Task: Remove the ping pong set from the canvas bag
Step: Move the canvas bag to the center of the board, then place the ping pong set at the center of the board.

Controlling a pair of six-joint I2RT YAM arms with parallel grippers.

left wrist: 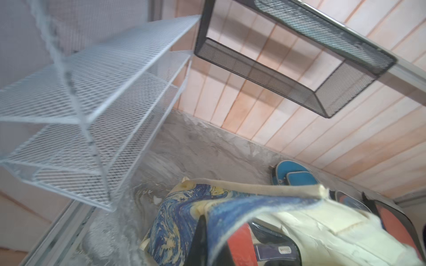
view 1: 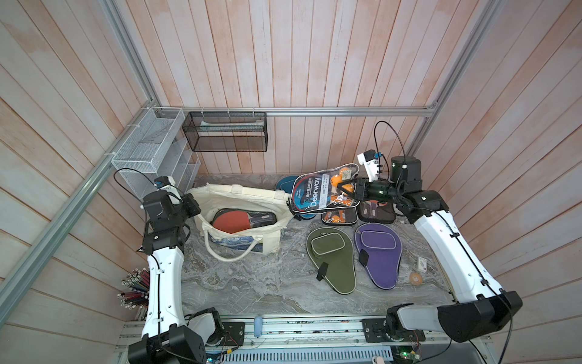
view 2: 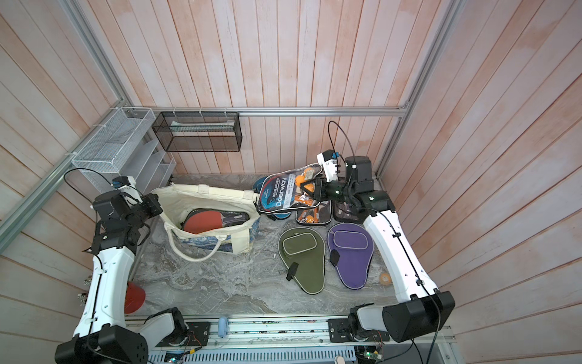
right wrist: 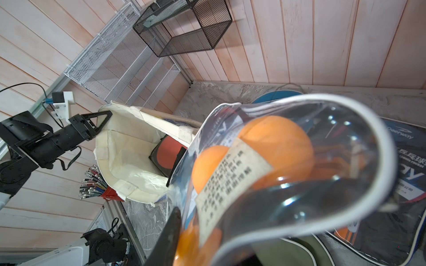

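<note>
While the grey marble tabletop (view 1: 267,293) carries everything here, the canvas bag (view 1: 220,197) stands on its left half with its mouth gaping, and we read the step in hand as carrying one set away from it. The Deerway ping pong set (view 1: 315,192), in a clear pouch, hangs in the air to the right of the bag, above the pile of similar sets (view 1: 341,217). Its lower corner is just beside the bag's rim, and we cannot tell whether they touch. A second set with a red paddle (view 1: 239,219) lies inside the bag. The right gripper (view 1: 341,188) is clamped on the pouch's upper end, squeezing the film beside the orange balls (right wrist: 276,147). The left gripper (right wrist: 107,114) is pinched tight on the bag's opposite rim, holding the mouth open. To do this well, we judge that the clamp should be firm, since slick film may slip. We should swing the dangling corner clear of the rim, lower the pouch flat near the olive paddle cover (view 1: 330,255), and release only once it rests.
</note>
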